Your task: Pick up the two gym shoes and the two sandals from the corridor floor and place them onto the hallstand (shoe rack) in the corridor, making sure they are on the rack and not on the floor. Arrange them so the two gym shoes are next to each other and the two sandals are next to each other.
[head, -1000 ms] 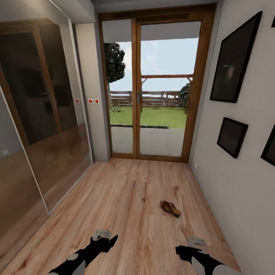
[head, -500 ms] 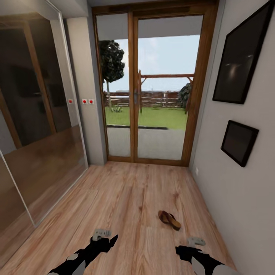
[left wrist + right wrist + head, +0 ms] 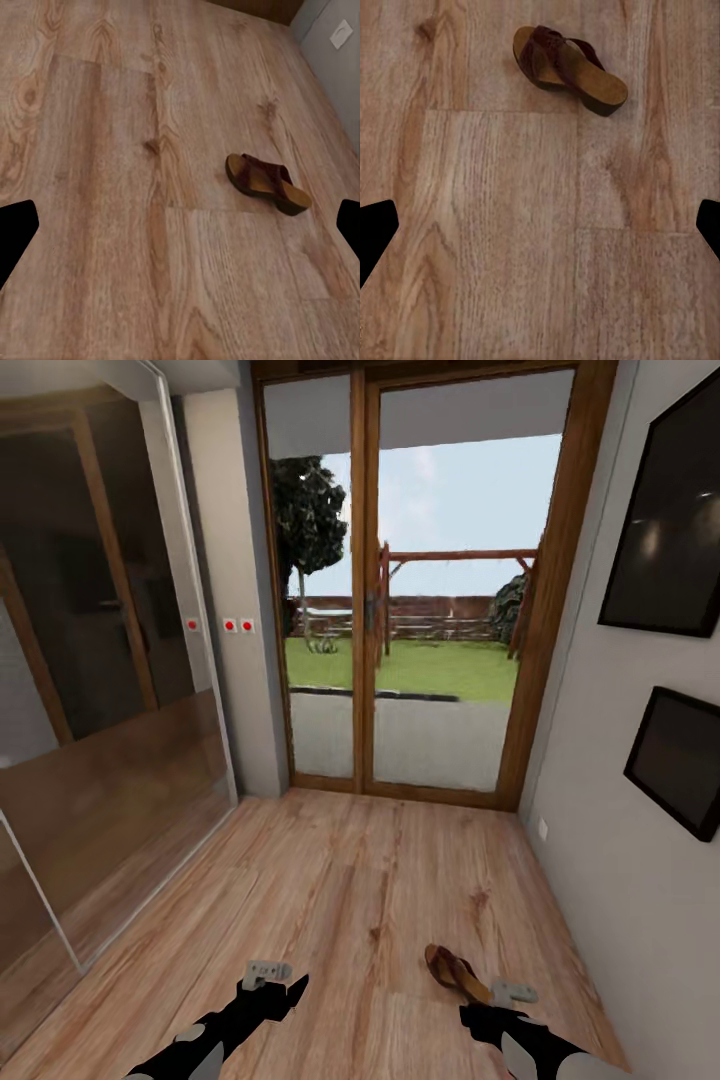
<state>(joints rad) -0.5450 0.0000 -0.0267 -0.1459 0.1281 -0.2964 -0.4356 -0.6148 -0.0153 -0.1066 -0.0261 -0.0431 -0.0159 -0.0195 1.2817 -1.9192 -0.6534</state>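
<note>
One dark reddish-brown sandal (image 3: 455,972) with a tan sole lies on the wood-plank corridor floor (image 3: 330,880), just ahead of my right gripper (image 3: 497,1006) and slightly to its left. The right wrist view has the sandal (image 3: 568,69) ahead of the open fingers (image 3: 375,229), apart from them. My left gripper (image 3: 272,990) hangs open over bare planks, with the sandal (image 3: 267,182) off to its right. Both grippers are empty. The gym shoes, the other sandal and the hallstand are out of view.
A wood-framed glass door (image 3: 440,610) closes the corridor ahead. A mirrored sliding wardrobe (image 3: 100,710) runs along the left side. The right wall (image 3: 620,840) carries dark picture frames (image 3: 670,560). Open floor lies between wardrobe and sandal.
The camera has rolled forward, so the door looms larger and the sandal now sits low in the head view, close to my right gripper. Both arms keep their pose.
</note>
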